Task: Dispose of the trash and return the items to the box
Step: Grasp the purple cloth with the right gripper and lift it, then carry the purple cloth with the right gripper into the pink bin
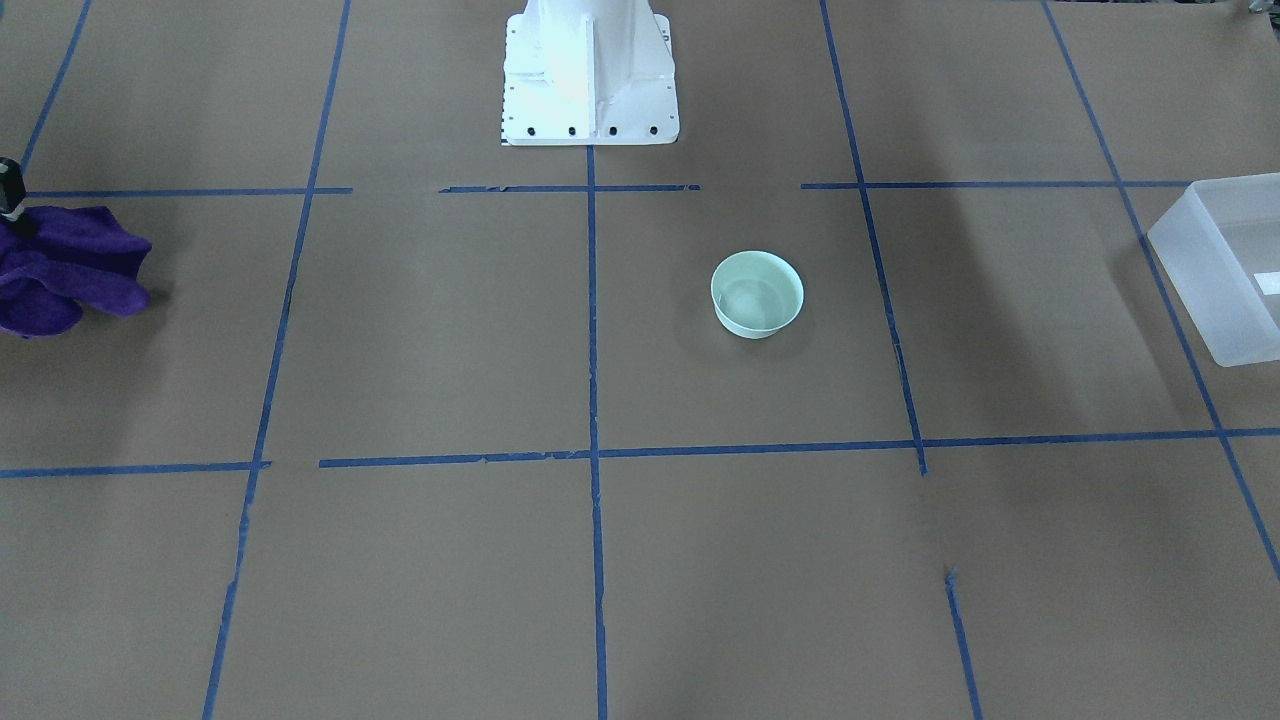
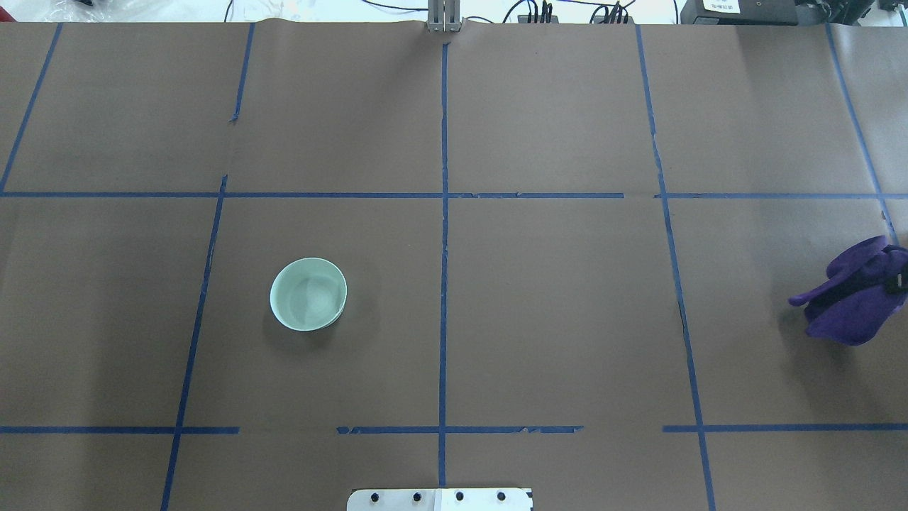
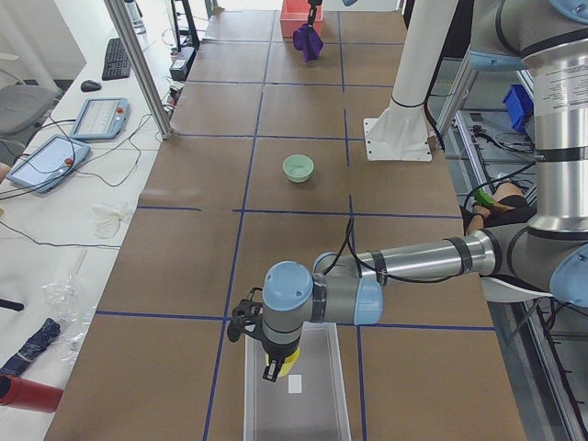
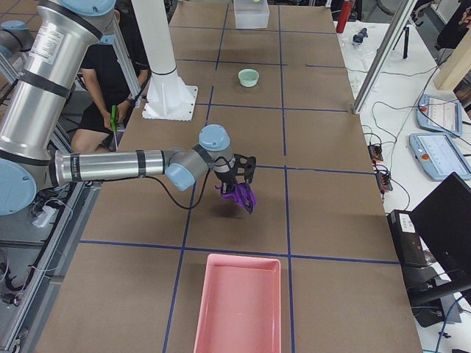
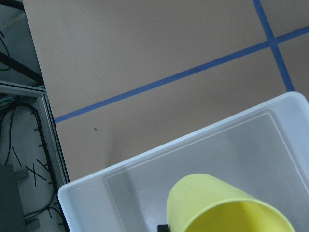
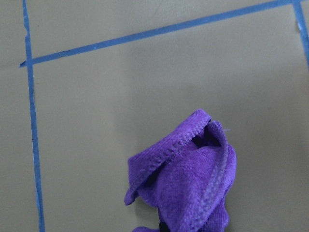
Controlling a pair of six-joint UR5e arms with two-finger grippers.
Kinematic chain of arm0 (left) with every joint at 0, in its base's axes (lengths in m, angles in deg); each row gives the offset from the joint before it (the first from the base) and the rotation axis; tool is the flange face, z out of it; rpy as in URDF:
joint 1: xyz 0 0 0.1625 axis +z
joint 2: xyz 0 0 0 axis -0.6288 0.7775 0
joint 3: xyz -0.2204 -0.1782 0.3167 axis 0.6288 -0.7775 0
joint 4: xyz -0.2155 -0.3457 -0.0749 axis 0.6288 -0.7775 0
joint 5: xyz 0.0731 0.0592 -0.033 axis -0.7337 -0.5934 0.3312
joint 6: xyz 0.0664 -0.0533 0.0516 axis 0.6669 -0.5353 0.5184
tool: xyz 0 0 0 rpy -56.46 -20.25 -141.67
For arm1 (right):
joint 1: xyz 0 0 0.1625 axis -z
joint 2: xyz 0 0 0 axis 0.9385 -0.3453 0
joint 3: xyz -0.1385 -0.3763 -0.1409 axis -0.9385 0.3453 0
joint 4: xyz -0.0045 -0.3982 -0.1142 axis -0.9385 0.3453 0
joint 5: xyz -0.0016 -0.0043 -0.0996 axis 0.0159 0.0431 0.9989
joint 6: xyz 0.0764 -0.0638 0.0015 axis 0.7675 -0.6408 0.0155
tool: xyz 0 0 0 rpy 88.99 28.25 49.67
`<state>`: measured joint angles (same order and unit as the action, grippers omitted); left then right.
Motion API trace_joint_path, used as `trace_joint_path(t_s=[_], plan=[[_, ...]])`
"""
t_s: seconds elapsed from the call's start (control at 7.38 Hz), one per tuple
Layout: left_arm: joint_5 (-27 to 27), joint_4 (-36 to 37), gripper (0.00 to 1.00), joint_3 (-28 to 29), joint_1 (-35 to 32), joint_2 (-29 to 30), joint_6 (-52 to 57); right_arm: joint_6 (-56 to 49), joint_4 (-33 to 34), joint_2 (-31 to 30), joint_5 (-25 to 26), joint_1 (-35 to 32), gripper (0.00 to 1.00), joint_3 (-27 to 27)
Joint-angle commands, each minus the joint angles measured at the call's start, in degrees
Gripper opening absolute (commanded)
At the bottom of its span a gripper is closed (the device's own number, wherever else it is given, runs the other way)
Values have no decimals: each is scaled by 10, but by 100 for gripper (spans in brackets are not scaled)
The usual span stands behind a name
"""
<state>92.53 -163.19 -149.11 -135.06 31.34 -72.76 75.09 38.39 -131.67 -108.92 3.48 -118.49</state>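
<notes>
Robotics lab, tape-gridded table (image 3: 184,266), teach pendants (image 3: 99,118), keyboard (image 3: 116,58)

left gripper (image 3: 277,367) pointing down, right gripper (image 4: 238,187) likewise (both jaws clamped)

Brown-papered table (image 2: 567,319) with green bowl (image 2: 308,294), frosted box (image 1: 1195,290), pink tray (image 4: 235,309)

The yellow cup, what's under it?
The frosted white box is under the yellow cup. The cup hides part of the box's floor, so anything there can't be seen.
</notes>
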Motion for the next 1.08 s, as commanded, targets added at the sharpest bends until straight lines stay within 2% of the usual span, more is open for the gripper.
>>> trace_joint_path(t_s=[0.0,0.14,0.27,0.41,0.68,0.81,0.95], plan=[[50,-24,0,17,15,-14,-19,-204,182,37,-3,-118,0,-37],[76,-25,0,26,40,-14,-21,-299,245,60,-2,-156,0,-36],[102,-60,0,50,62,-14,-22,-356,300,83,-2,-193,0,-35],[116,-104,0,77,81,-14,-39,-424,329,96,-2,-219,0,-31],[114,-161,0,115,95,-13,-53,-474,342,95,1,-260,0,-30],[112,-162,33,118,97,-11,-52,-492,342,94,5,-272,0,-30],[111,-165,87,117,98,-10,-52,-497,342,94,7,-281,0,-30]])
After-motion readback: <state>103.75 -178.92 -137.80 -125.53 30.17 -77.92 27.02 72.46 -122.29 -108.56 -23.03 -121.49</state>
